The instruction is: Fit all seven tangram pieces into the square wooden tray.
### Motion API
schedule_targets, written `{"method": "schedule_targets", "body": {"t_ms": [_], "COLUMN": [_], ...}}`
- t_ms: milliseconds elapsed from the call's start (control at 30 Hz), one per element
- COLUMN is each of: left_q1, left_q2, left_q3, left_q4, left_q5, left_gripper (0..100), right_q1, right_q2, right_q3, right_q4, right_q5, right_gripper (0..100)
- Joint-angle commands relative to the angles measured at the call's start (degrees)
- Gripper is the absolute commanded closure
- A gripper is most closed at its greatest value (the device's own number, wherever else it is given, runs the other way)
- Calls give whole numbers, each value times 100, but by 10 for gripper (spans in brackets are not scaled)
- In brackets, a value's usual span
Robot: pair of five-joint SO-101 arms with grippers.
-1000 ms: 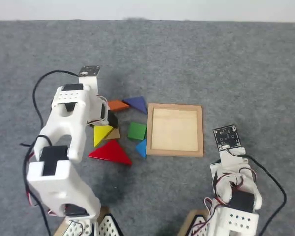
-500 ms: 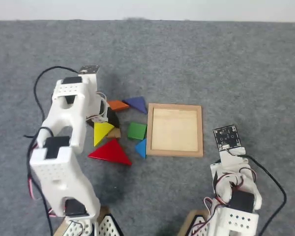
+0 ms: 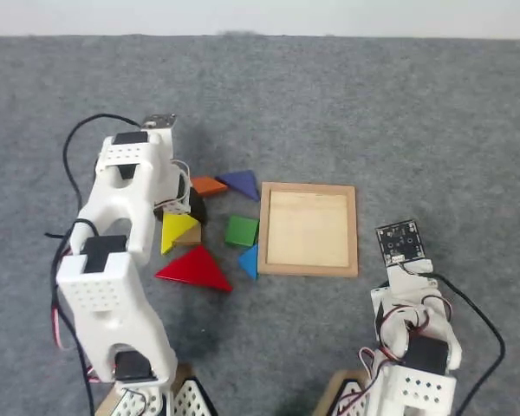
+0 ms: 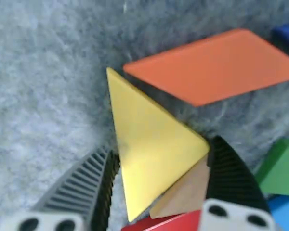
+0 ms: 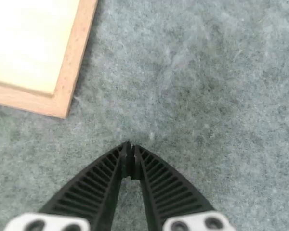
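Note:
My left gripper (image 4: 159, 180) is closed around the yellow triangle (image 4: 149, 163), one finger against each side of it. In the high view this triangle (image 3: 175, 230) lies left of the tray, partly over a tan piece (image 3: 197, 236). Around it are an orange parallelogram (image 3: 209, 185), a dark blue triangle (image 3: 240, 182), a green square (image 3: 241, 230), a small blue triangle (image 3: 250, 260) and a big red triangle (image 3: 195, 269). The square wooden tray (image 3: 308, 269) holds no pieces. My right gripper (image 5: 130, 161) is shut on nothing, over bare carpet close to the tray's corner (image 5: 62, 103).
Everything rests on grey carpet. The left arm (image 3: 121, 217) leans over the pile's left side, and its black cable (image 3: 69, 173) loops out to the left. The right arm (image 3: 412, 338) stands at the front right, below the tray.
The left arm has swung slightly toward the back left, and the yellow triangle has shifted a little left and back with it. The right arm has not moved.

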Motion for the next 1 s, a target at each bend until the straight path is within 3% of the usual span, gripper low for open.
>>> {"method": "schedule_targets", "body": {"t_ms": [0, 400, 600, 800, 967], "left_q1": [105, 879, 949, 1512, 1064], "left_q2": [-264, -2347, -3103, -3815, -3824], "left_q3": [277, 1604, 2378, 2985, 2853], "left_q4": [0, 149, -352, -598, -651], "left_q5": [-114, -237, -229, -229, 44], "left_gripper": [783, 783, 783, 783, 779], "right_q1": [57, 66, 84, 84, 84], "right_q2": [-84, -84, -84, -84, -84], "right_q3": [105, 105, 105, 105, 105], "right_q4": [-31, -31, -31, -31, -31], "right_q5": [88, 88, 88, 88, 88], "right_gripper": [990, 990, 990, 990, 990]}}
